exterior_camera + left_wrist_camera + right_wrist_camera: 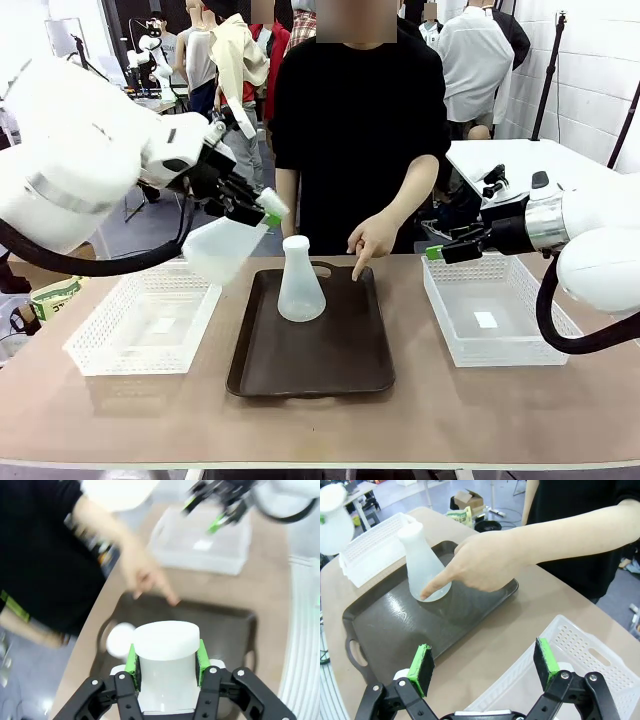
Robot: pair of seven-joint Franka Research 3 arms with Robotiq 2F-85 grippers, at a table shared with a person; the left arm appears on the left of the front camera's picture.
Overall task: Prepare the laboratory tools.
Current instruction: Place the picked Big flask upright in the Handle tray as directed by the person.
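On the table (pixel 320 420), a dark brown tray (pixel 330 370) is lying in the middle, with a white mesh basket on the robot's left (pixel 140 325) and another on its right (pixel 500 320). A person at the far side is pointing with one hand (pixel 372 240) at the tray's far end, the fingertip coming down just beside the standing flask (pixel 300 280).

The step in hand looks like the carrying of the second flask: the left gripper (pixel 258 205) is holding the carried flask (pixel 225 248) by its neck, tilted with the wide base hanging lower, above the gap between the left basket and the tray. In the left wrist view its green pads (pixel 132 661) are pressing on both sides of the white neck, jaws closed onto it. The standing flask is resting upright on the tray, well apart from this gripper.

The right gripper (pixel 485 667) is hovering over the left edge of the right basket, jaws spread wide and holding nothing.

Judging by the pointing finger, the next move is probably calling for the left arm to bring the carried flask over the tray, turn it upright, and lower it at the indicated spot without knocking the standing flask or the person's hand.
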